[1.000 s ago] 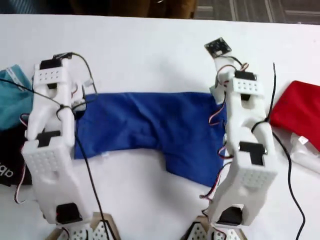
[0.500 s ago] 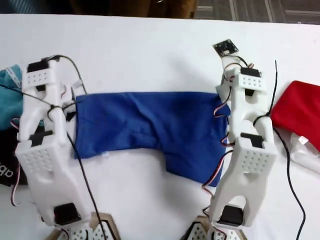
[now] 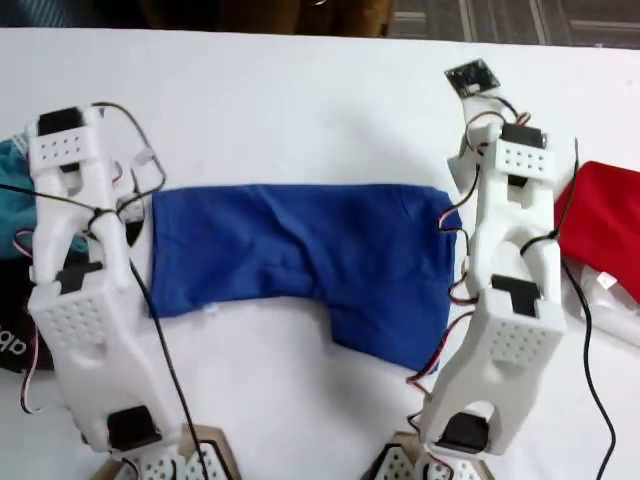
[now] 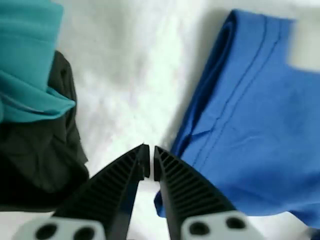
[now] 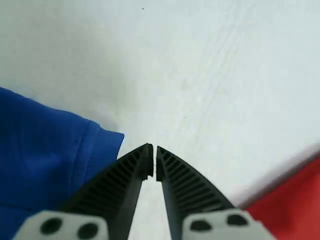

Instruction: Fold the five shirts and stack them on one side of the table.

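White table (image 3: 300, 110): covers the whole work area, with a plain matt surface. In the left wrist view the table (image 4: 125, 75) shows a slightly mottled texture. In the right wrist view the table (image 5: 210, 65) shows faint straight creases.

Pale white item (image 3: 612, 305): lies on the table at the right edge, partly cut off; kind not determinable.

Beyond the far edge: brown wooden furniture (image 3: 270, 14) at centre, grey tiled floor (image 3: 520, 20) to its right.

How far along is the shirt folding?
Done: none yet; teal shirt and black shirt lie together at the table's left edge, rumpled. In hand: blue shirt, partly folded mid-table; left claw and right claw shut, empty, beside it. Left: finishing blue, then the other shirts, and stacking.
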`<state>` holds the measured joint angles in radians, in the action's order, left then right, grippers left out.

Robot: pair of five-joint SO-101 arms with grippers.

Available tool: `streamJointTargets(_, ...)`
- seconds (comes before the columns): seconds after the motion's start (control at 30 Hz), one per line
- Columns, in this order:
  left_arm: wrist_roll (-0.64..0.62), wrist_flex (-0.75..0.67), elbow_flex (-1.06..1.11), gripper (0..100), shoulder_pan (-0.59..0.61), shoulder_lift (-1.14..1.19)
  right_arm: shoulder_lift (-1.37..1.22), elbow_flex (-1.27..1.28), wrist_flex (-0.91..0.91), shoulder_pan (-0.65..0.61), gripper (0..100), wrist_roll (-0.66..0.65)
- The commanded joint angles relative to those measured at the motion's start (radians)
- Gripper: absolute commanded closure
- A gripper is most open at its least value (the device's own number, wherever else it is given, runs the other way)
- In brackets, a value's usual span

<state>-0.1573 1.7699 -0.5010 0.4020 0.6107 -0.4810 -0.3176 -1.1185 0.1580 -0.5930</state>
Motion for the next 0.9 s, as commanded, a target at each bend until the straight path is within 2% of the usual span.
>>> streamJointTargets(0.0,-0.052,0.02,-0.001,96,-0.049,-0.127,0.114,-0.037,-0.074,-0.022,98.0,0.002)
streamJointTargets(0.17,-0.084,0.017,0.154,95,-0.187,-0.273,0.12,-0.037,-0.17,-0.042,98.0,0.006)
streamJointTargets(0.3,-0.083,0.0,0.283,95,-0.247,-0.272,0.119,-0.035,-0.211,-0.068,98.0,0.006)
streamJointTargets(0.47,-0.083,-0.075,0.341,95,-0.216,-0.144,0.119,-0.035,-0.211,-0.093,98.0,0.008)
streamJointTargets(0.67,-0.044,-0.055,0.337,95,-0.167,0.032,0.119,-0.035,-0.206,-0.113,98.0,0.008)
streamJointTargets(0.87,-0.018,-0.015,0.338,95,-0.135,0.086,0.119,-0.035,-0.206,-0.104,98.0,0.008)
